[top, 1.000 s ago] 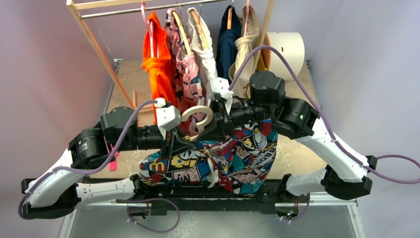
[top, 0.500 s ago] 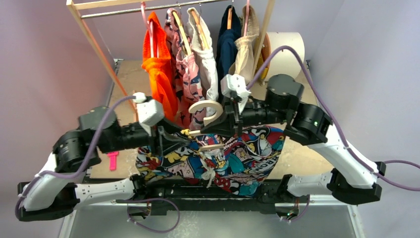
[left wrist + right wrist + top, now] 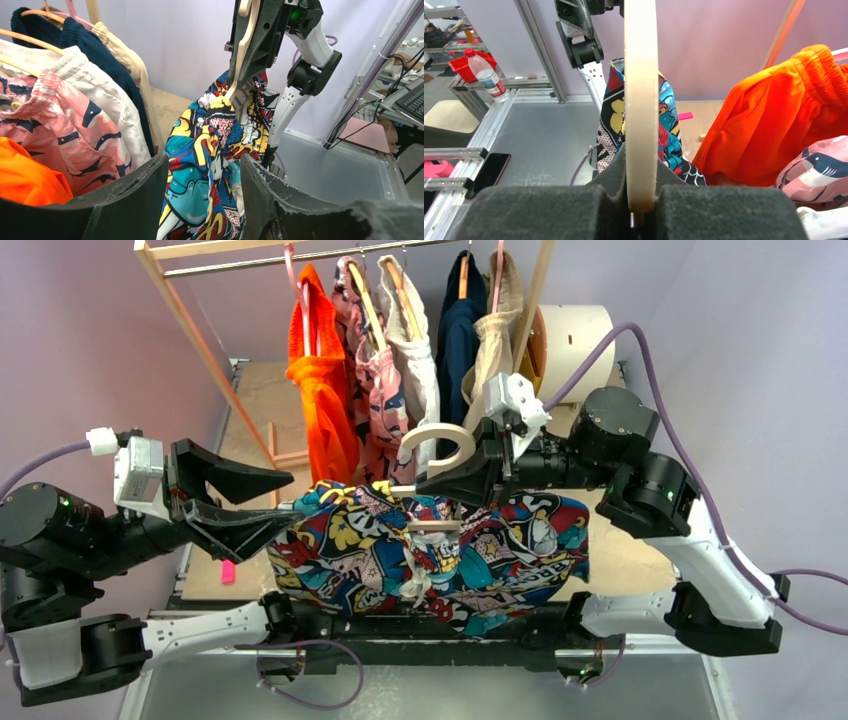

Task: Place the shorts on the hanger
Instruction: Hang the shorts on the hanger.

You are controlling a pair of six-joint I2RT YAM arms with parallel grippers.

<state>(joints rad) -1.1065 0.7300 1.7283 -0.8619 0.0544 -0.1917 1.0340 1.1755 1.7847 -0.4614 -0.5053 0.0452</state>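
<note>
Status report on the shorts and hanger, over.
Right gripper shut on the hanger. Left gripper, jaws open, beside the shorts. Shorts hang off the hanger. Hanging clothes close behind.

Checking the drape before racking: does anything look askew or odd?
Yes: the shorts sit bunched and uneven over the hanger, their white drawstring dangling. The right gripper pinches the hanger; the jaws of the left gripper stand open, holding nothing.

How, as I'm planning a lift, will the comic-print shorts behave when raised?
Probably floppy: the comic-print cloth shorts sag in folds over the pale cream hanger. Being hung on it by the waistband, they could slide off if it tilts.
</note>
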